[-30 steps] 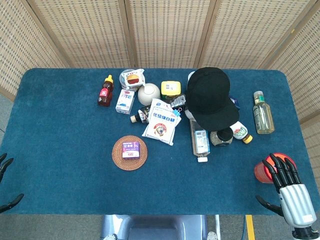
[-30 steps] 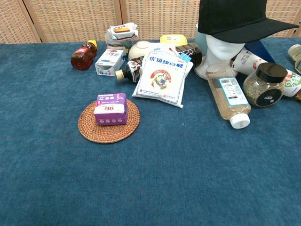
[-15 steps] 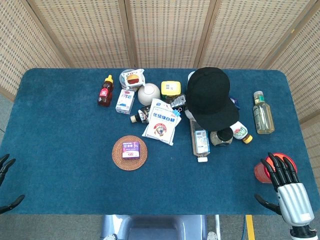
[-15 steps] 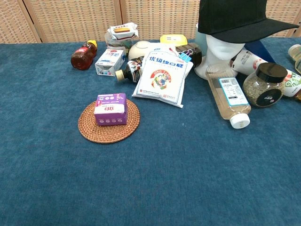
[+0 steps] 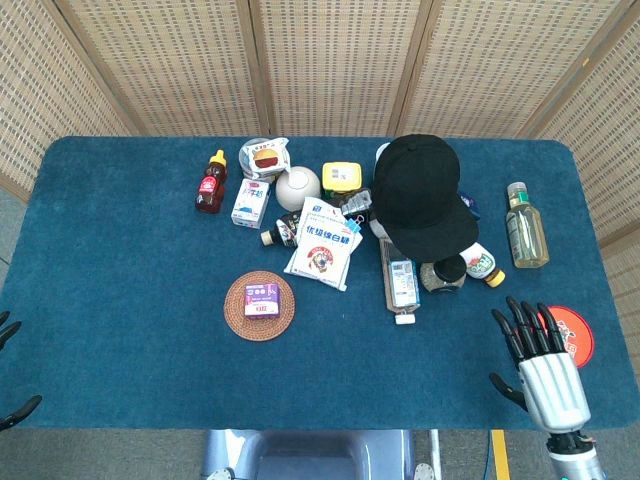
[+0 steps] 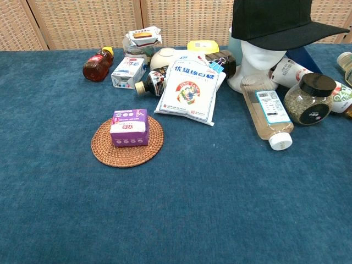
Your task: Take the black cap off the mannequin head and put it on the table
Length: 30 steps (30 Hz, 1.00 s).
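The black cap [image 5: 421, 193] sits on the white mannequin head [image 6: 259, 59] at the back right of the blue table [image 5: 130, 300]; in the chest view the black cap [image 6: 281, 20] has its brim pointing right. My right hand [image 5: 538, 365] hovers at the table's front right corner, fingers spread, holding nothing, well short of the cap. Only the dark fingertips of my left hand [image 5: 10, 375] show at the far left edge, over the table. Neither hand appears in the chest view.
Clutter rings the mannequin: a lying clear bottle [image 5: 400, 279], a dark-lidded jar [image 5: 443, 273], a white sugar bag [image 5: 323, 242], a tea bottle [image 5: 525, 224], a bowl [image 5: 297, 187]. A purple box [image 5: 263, 297] rests on a woven coaster [image 5: 259, 306]. A red disc [image 5: 572, 335] lies near the table's right edge.
My right hand has moved left and forward onto the table's front right corner, uncovering the red disc. The left hand's fingertips have slipped lower at the left edge.
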Each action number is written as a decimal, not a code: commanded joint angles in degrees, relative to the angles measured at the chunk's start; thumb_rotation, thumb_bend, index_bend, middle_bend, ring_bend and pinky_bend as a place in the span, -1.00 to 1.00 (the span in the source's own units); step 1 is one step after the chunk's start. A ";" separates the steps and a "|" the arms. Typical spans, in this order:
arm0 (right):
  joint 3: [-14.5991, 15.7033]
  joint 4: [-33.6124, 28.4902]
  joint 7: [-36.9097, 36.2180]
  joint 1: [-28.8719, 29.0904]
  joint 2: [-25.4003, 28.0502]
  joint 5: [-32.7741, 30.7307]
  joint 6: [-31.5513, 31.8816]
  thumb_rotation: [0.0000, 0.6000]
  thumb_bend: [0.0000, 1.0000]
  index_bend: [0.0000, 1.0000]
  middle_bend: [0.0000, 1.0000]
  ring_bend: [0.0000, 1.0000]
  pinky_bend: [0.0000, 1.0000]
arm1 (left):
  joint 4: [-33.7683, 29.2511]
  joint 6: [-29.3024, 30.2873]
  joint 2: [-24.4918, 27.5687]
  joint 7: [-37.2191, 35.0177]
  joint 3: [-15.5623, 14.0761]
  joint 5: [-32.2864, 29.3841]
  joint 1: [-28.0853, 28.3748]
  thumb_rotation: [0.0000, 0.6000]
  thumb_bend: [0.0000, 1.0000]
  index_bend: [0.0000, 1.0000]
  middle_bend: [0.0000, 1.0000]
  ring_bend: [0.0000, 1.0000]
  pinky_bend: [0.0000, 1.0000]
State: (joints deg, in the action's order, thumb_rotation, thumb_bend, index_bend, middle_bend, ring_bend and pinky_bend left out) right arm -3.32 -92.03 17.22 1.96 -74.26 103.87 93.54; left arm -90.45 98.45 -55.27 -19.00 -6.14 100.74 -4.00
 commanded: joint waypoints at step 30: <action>-14.80 34.23 9.98 22.51 -23.26 -8.08 -5.21 1.00 -0.91 -0.50 -0.61 -0.72 -0.59 | -1.44 -1.99 2.44 -2.78 -0.12 -1.87 0.60 1.00 -0.66 -0.92 -1.00 -1.00 -1.00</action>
State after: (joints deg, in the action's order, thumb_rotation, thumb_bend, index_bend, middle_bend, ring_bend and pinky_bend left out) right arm -17.89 -58.68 27.39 23.91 -96.85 96.23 88.01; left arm -91.89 96.46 -52.83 -21.78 -6.26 98.86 -3.40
